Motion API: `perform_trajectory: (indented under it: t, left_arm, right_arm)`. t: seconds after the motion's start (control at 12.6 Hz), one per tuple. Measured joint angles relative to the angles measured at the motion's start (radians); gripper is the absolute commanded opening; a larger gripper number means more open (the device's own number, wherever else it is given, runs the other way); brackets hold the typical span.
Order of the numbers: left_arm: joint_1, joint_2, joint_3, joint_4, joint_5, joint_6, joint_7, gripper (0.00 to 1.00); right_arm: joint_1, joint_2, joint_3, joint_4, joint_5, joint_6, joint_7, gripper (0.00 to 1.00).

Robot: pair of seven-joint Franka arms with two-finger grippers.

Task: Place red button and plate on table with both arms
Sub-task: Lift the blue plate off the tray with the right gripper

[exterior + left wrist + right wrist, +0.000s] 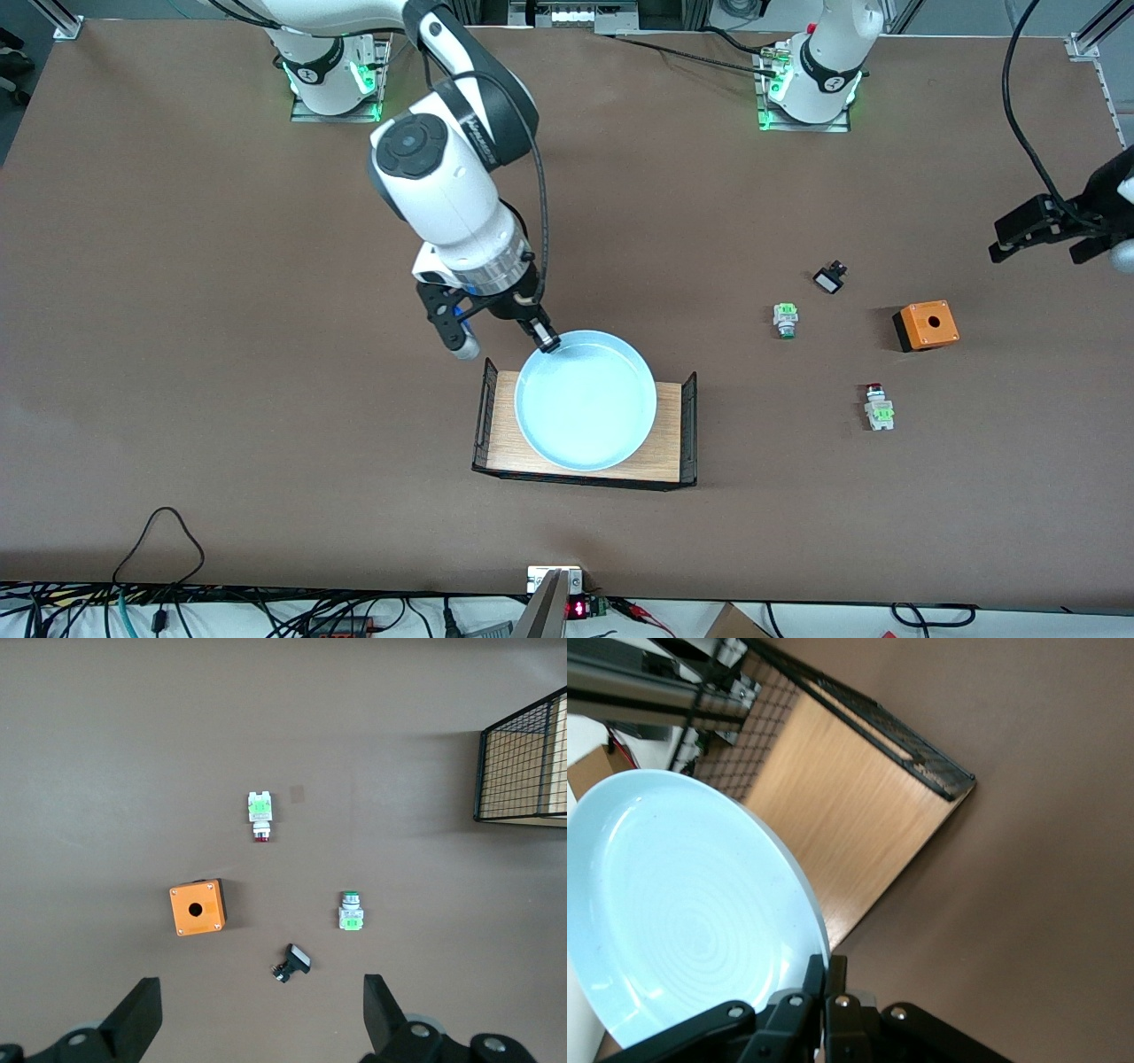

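Right pincer (547,343) clenched on rim of light blue plate (586,400), at the edge toward the robot bases; fingers (826,979) pinched onto the rim in the right wrist view. Plate over the small wooden tray with black wire ends (671,443), covering most of it; cannot tell whether resting on it or lifted just clear. Tray on brown table (221,354), mid-table.

Left pincer (1041,232) released, jaws spread wide, holding nothing, hanging in the air over the left arm's end of the table, above the cluster of small parts.

Red button (878,408) on its side on the table, toward the left arm's end, well apart from tray and plate, red cap pointing toward the robot bases. Orange box with a hole (928,324) near it, farther from the front camera. Green-and-silver button (785,319) beside the box, toward the tray. Small black-and-white switch part (830,279) farthest of the four from the front camera. None touching each other.
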Motion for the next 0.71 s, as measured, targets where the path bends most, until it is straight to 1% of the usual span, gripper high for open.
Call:
perform_trajectory:
  t: [0.24, 0.48, 0.56, 0.71]
  left_arm:
    - [-0.016, -0.022, 0.002, 0.0, 0.0, -0.012, -0.018, 1.0]
    - [-0.021, -0.033, 0.004, -0.001, 0.0, -0.013, -0.028, 1.0]
    - [-0.021, -0.035, 0.004, -0.001, 0.0, -0.013, -0.028, 1.0]
    - [-0.021, -0.038, 0.004, -0.001, 0.0, -0.013, -0.032, 1.0]
  right_arm:
    - [-0.031, -0.019, -0.001, 0.0, 0.0, -0.014, -0.001, 0.0]
    - [-0.035, -0.034, -0.003, 0.003, 0.015, -0.014, -0.02, 0.0]
    - [-0.039, -0.048, -0.004, 0.0, 0.021, -0.02, -0.042, 0.0]
    - [-0.07, -0.102, -0.005, -0.043, 0.03, -0.069, -0.123, 0.0]
